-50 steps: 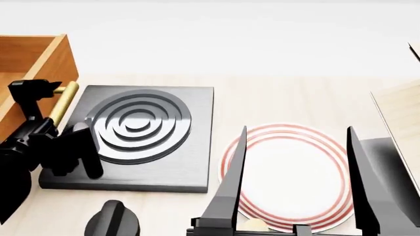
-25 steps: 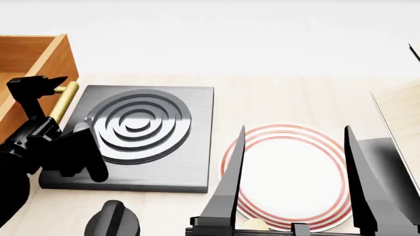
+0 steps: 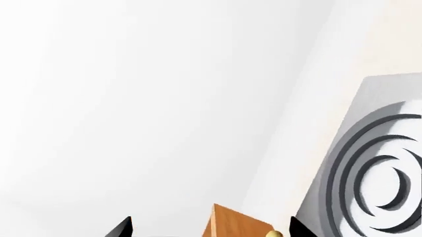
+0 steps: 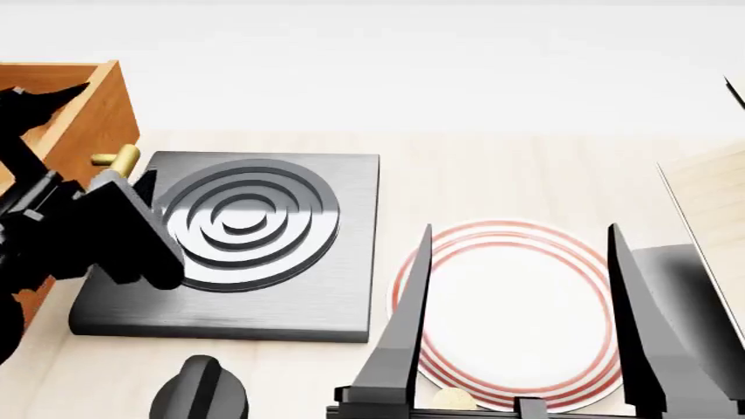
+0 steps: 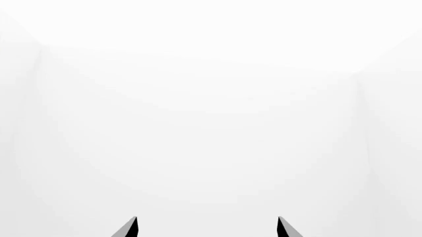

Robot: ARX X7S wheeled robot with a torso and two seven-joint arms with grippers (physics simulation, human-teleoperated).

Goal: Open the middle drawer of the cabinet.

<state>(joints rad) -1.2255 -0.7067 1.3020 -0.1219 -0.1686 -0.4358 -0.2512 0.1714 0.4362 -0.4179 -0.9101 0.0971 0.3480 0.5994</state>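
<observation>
The middle drawer (image 4: 82,109) is an orange-brown wooden box at the far left of the head view, pulled out with its top open. Its brass bar handle (image 4: 117,160) runs along the front. The rest of the cabinet is out of view. My left gripper (image 4: 117,129) is open above the drawer's front corner, one finger over the box and one beside the handle, touching neither. In the left wrist view the drawer corner (image 3: 237,224) and the handle's end (image 3: 274,234) lie between the spread fingertips. My right gripper (image 4: 521,227) hangs open over a plate and holds nothing.
A dark stove plate (image 4: 268,236) with ring grooves lies just right of the drawer. A white plate (image 4: 512,314) with red rings sits under my right gripper. A black knob (image 4: 198,388) is at the near edge, and a pale wood shelf unit (image 4: 710,201) at the right.
My left gripper has lifted off the brass handle and moved up toward the drawer's top edge, jaws spread wide. The drawer and my right arm have stayed put.
</observation>
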